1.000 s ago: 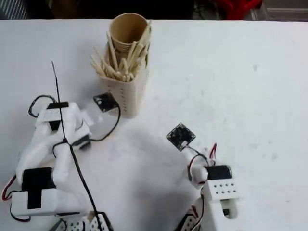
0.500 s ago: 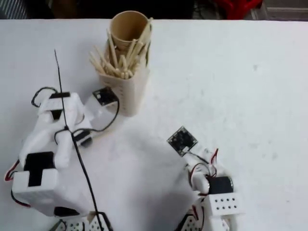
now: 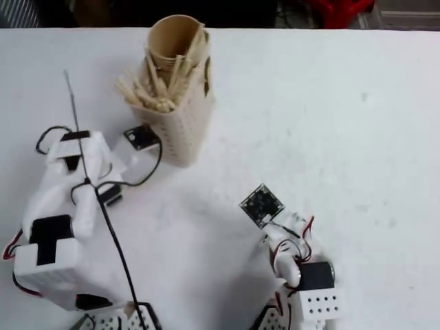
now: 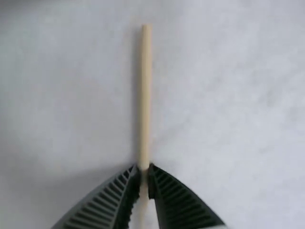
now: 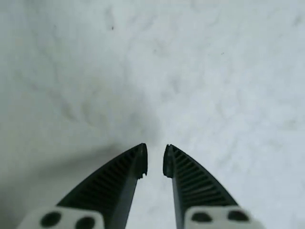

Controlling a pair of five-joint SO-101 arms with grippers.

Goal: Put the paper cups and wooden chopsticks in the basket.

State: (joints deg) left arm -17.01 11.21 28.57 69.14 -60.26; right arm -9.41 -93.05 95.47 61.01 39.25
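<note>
- Left gripper (image 4: pixel 143 174): clamped on one wooden chopstick (image 4: pixel 144 95), which runs straight ahead of the tips over bare worktop (image 3: pixel 330 124).
- Basket (image 3: pixel 180 130), near that gripper: its top has leaned toward that arm within the last second. It holds the paper cups (image 3: pixel 172 41) and bundled chopsticks (image 3: pixel 148 96).
- Right gripper (image 5: pixel 155 162): slightly apart, empty, drawn back from the basket.
- We judge that this last stick is still to be delivered.

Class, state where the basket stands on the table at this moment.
High view: the basket stands toward the table's far edge, left of centre, close beside an arm.
</note>
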